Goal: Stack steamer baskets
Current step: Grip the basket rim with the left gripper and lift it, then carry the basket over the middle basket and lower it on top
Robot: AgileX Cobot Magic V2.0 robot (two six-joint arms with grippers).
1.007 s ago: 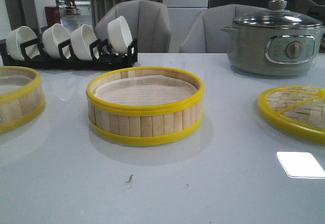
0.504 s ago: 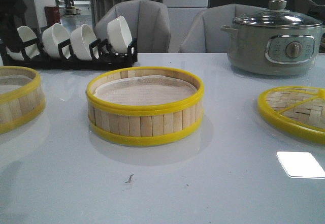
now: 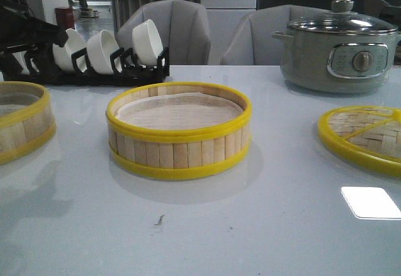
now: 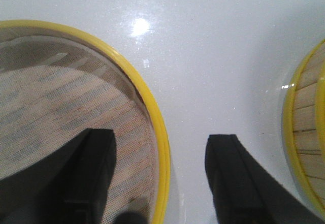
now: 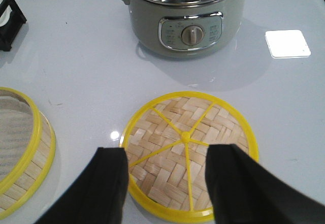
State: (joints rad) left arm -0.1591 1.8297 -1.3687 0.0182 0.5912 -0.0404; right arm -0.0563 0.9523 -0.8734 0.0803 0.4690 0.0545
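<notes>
white table | left claw spread astride left basket rim | right claw spread above lid

The glossy white table carries one steamer basket mid-table, another steamer basket at the left edge, a woven lid at the right edge, a bowl rack back-left, and an electric pot back-right.

Overhead light is glaring off the glossy white tabletop: a bright rectangular patch at front right, a round hotspot in the left wrist view. Soft shadows are pooling under the round slatted bamboo basket with yellow rims. Near black gripper fingers are blurring.
</notes>
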